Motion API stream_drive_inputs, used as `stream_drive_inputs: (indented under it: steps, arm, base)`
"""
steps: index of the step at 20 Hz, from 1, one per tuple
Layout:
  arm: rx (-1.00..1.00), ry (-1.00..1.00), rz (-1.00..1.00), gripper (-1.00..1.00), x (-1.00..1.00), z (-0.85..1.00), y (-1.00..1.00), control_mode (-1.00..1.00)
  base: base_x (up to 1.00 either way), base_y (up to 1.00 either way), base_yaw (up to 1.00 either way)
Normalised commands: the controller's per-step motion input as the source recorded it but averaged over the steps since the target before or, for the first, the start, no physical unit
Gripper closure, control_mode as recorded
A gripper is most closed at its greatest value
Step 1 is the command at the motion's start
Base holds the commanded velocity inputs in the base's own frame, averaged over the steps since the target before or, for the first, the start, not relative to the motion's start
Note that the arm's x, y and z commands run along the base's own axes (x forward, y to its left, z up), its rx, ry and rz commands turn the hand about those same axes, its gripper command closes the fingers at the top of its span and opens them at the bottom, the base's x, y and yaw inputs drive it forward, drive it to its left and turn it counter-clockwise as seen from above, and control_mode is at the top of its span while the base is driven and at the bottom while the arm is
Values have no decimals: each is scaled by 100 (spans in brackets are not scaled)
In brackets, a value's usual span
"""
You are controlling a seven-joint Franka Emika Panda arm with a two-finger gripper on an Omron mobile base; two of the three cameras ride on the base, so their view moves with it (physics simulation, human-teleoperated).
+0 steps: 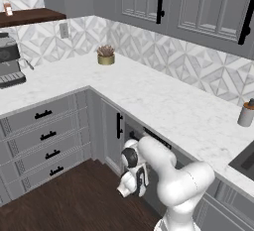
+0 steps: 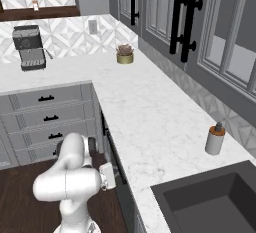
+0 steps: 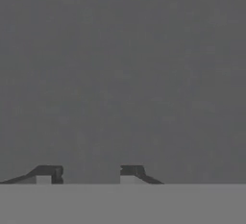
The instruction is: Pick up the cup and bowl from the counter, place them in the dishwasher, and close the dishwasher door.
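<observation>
Grey dishwasher door (image 3: 123,74) spreads before our open, empty pincer (image 3: 91,174) at the frame's bottom; from behind at left, we see the dishwasher (image 1: 154,141) under the counter (image 1: 163,101), lower centre.

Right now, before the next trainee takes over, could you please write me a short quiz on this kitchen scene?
1. True or false: the claw holds a cup.
2. What stands on the counter nearest the sink? A) potted plant B) soap dispenser C) coffee machine
3. Fill in: in the hand view, the claw faces a flat panel coloured ____.

Key:
1. False: its tips stand apart with nothing between them.
2. B, the soap dispenser.
3. Grey.
</observation>
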Motion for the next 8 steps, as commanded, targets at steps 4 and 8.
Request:
stream_drive_inputs:
  steps: [4, 8]
  arm:
    - [19, 9, 21, -100, 26, 23, -100, -100]
    - [22, 9, 13, -100, 9, 89, -89, -100]
  base:
    - [0, 0, 0]
    - [0, 0, 0]
